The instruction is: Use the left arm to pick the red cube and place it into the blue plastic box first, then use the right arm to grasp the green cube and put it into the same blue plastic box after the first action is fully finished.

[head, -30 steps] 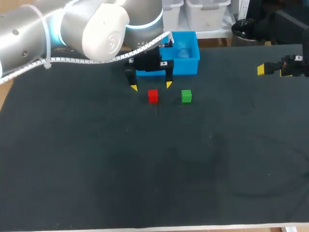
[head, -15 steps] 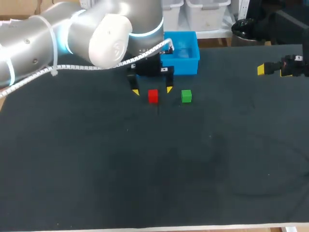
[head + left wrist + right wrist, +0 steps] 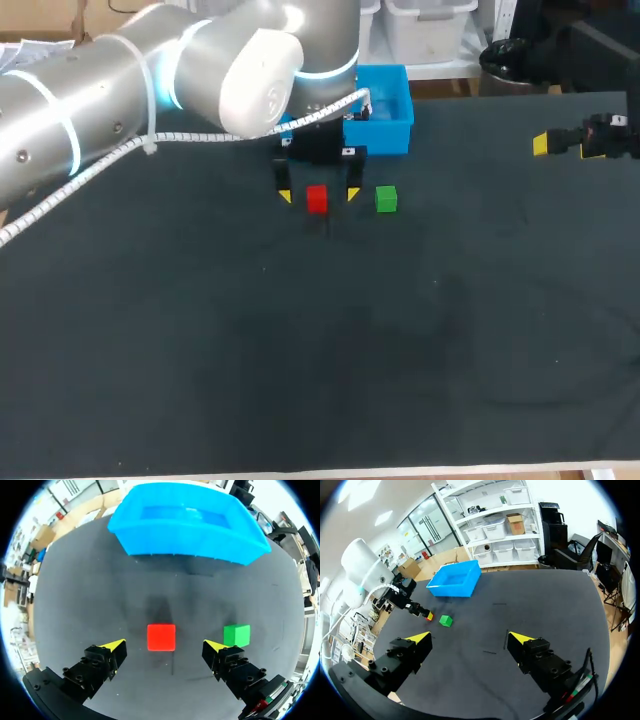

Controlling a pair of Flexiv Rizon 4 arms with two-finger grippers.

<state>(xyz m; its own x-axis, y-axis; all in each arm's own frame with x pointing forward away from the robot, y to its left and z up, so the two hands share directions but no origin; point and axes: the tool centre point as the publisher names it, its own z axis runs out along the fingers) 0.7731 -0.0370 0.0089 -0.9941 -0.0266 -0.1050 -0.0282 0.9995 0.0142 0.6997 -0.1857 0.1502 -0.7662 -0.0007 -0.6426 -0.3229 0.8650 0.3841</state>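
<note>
This is a robotics lab bench, a test set-up rather than a home, a kitchen or a shop. A wide table (image 3: 300, 380) is covered edge to edge with a plain dark mat, and two robot arms stand at it. The left arm (image 3: 120, 90), silver-grey with a glowing blue ring at a joint and a white spiral-wrapped cable along it, comes in from the far left. Its left gripper (image 3: 165, 645) and the right gripper (image 3: 470, 637) at the far right are black, two-fingered and yellow-tipped. On the mat lie plain props: a red cube (image 3: 161, 637), a green cube (image 3: 236, 635) and, at the far edge, a blue plastic box (image 3: 185, 545).
</note>
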